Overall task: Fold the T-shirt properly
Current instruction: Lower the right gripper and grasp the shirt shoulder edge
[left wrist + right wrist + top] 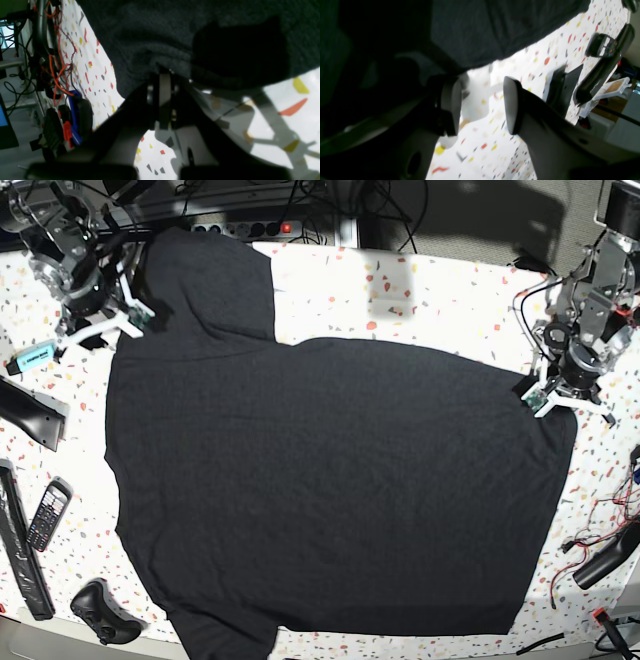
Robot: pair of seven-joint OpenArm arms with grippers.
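The black T-shirt (330, 480) lies spread flat over most of the speckled table (430, 290), plain side up. In the base view my left gripper (543, 393) sits at the shirt's right edge. In the left wrist view its fingers (163, 82) are pressed together, with the bunched hem of the T-shirt (150, 37) pinched between them. My right gripper (135, 318) is at the shirt's upper left edge, beside the sleeve. In the right wrist view the right gripper (481, 107) is open, with only bare table between its fingers (511, 107); the T-shirt (495, 30) lies just beyond them.
Along the table's left edge lie a teal marker (30, 358), a phone (47, 515), long black bars (25, 420) and a black controller (100, 610). A power strip (240, 225) sits at the back. Red and black cables (600, 550) run at the right.
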